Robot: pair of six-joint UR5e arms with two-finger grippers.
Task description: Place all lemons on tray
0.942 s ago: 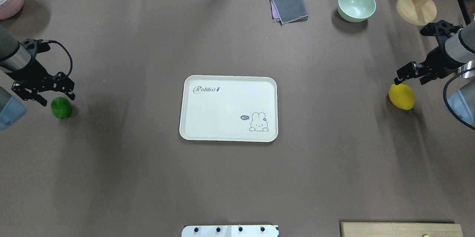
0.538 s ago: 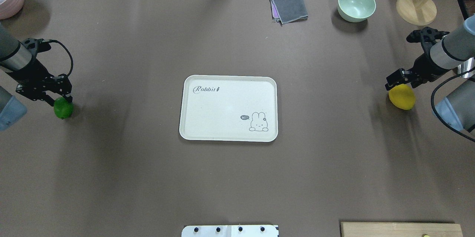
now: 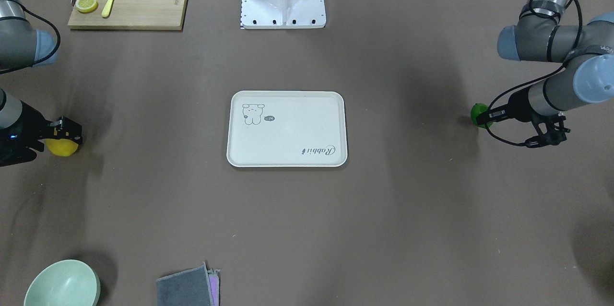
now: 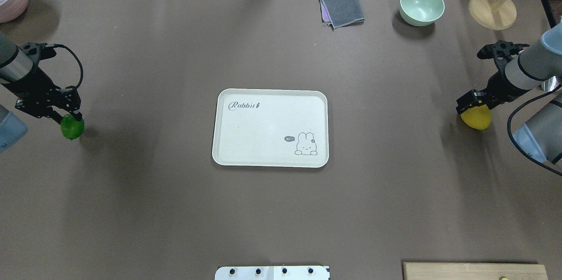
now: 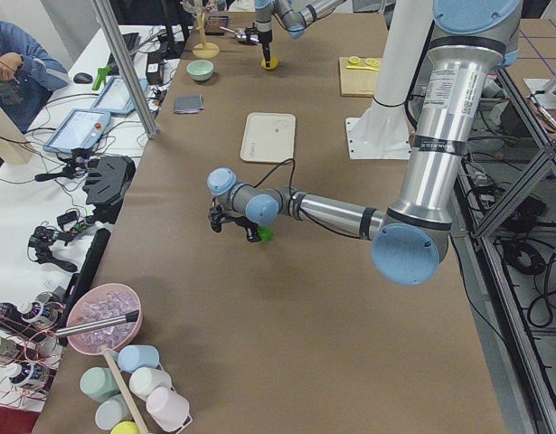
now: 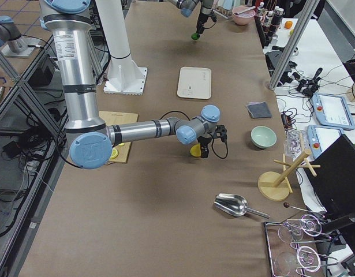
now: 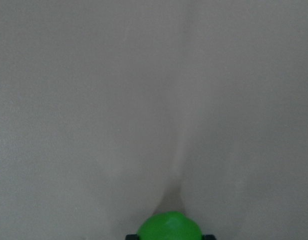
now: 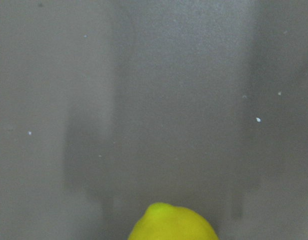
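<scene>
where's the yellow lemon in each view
exterior front-facing: yellow lemon at the left edge, left of the tray.
overhead exterior: yellow lemon far right, right of the tray.
exterior left: yellow lemon at top, beyond the tray.
exterior right: yellow lemon mid-picture, nearer than the tray.
left wrist-mounted: not in it.
right wrist-mounted: yellow lemon at bottom centre.
shared landmark: the tray, in all four exterior views.

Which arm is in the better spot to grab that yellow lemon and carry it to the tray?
The right one. The right gripper sits directly over the yellow lemon, while the left gripper is at the green lemon, across the table on the far side of the tray.
</scene>
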